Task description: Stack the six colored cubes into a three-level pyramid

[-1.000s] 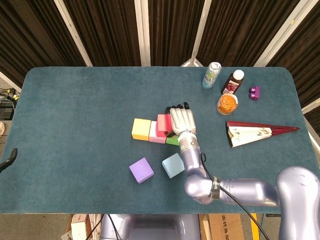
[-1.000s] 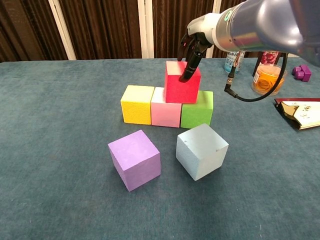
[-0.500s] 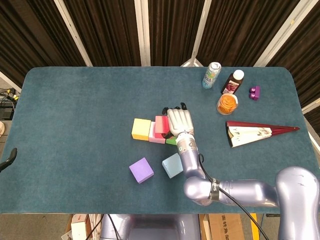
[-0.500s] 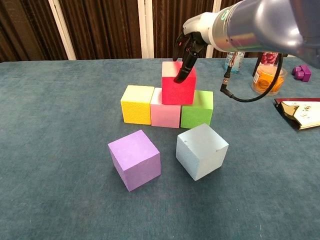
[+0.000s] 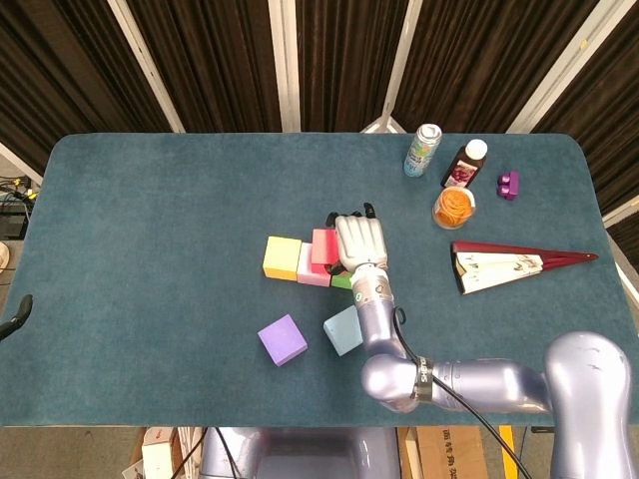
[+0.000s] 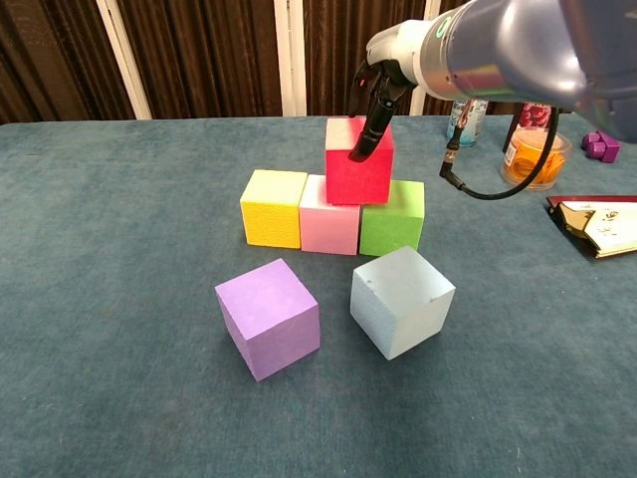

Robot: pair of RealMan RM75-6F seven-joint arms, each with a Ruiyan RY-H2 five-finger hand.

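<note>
Taking the pink cube [image 6: 329, 216] as the landmark, there are two loose cubes on the teal table [image 6: 119, 329]: the purple cube [image 6: 268, 318] lies in front of it and a little to its left, tilted off square, and the pale blue cube [image 6: 401, 300] lies in front and to its right, also turned at an angle; the two are apart from each other. The pink cube sits in the middle of a row, the yellow cube [image 6: 274, 207] touching its left side and the green cube [image 6: 393, 219] touching its right. On top of the pink cube, overlapping onto the green one, rests the red cube [image 6: 358, 165]. The right hand [image 6: 376, 95] reaches the red cube from the right, its dark fingers [image 6: 366, 139] lying against the cube's front face and gripping it. Farther back and to the right of the pink cube stand a spray can [image 5: 422, 150], a dark bottle [image 5: 464, 164] and an orange-filled cup [image 5: 454, 208].
</note>
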